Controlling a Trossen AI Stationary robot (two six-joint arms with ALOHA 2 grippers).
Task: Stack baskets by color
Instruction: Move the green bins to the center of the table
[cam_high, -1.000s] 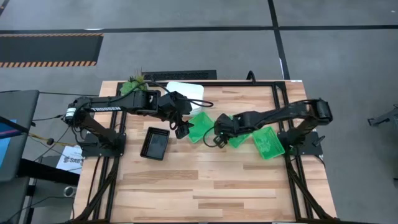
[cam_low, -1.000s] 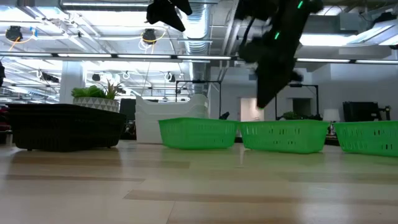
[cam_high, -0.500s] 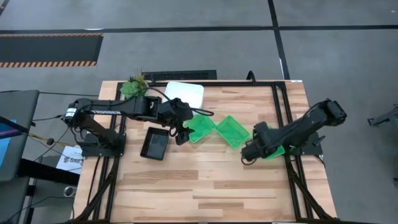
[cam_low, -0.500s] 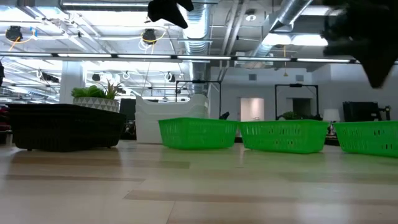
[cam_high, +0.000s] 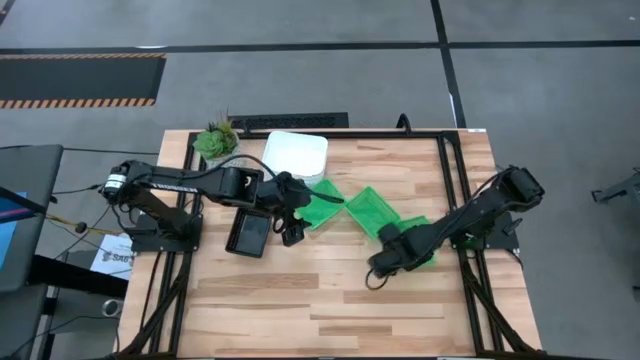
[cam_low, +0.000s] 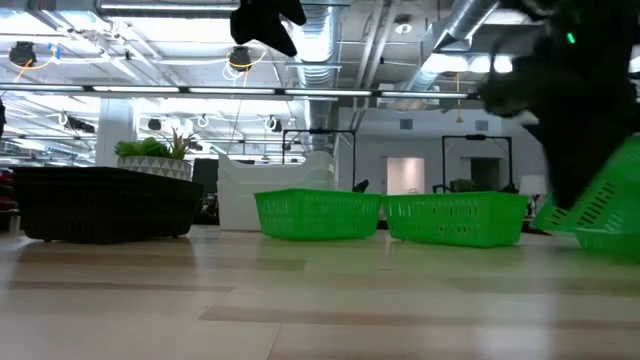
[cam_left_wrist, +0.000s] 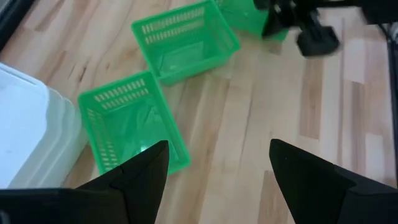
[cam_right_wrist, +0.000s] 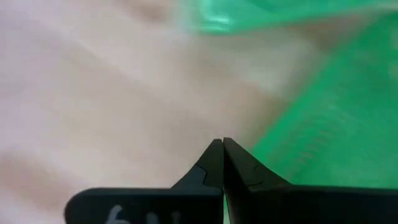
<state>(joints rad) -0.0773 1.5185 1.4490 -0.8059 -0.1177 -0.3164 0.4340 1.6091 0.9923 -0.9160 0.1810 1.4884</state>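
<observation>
Nearest to the front edge of the wooden table (cam_high: 330, 320), we see the right gripper (cam_high: 373, 274), low over the bare boards. In its own wrist view its two fingers (cam_right_wrist: 214, 163) are pressed together with nothing between them.

Just behind it, under the right forearm, lies one green basket (cam_high: 417, 247). In the low view this basket (cam_low: 603, 203) stands tilted, with one side raised from the table. We cannot tell if the arm touches it, because the arm covers part of it.

A little farther, on the left half of the table, the black basket (cam_high: 249, 231) rests flat. The left gripper (cam_high: 291, 232) hangs just beside its right edge, above the table. In the left wrist view its fingers (cam_left_wrist: 142, 174) are spread wide and hold nothing.

Behind the left gripper lie two more green baskets, touching at a corner and not stacked. One green basket (cam_high: 322, 204) is near the left gripper, and the other green basket (cam_high: 372, 209) is to its right, turned at an angle.

Farther still, at the back edge, stands the white basket (cam_high: 296, 153). It looks like a stack, but we cannot count its layers. The potted plant (cam_high: 214, 140) stands at the back left corner, beside the white basket.
</observation>
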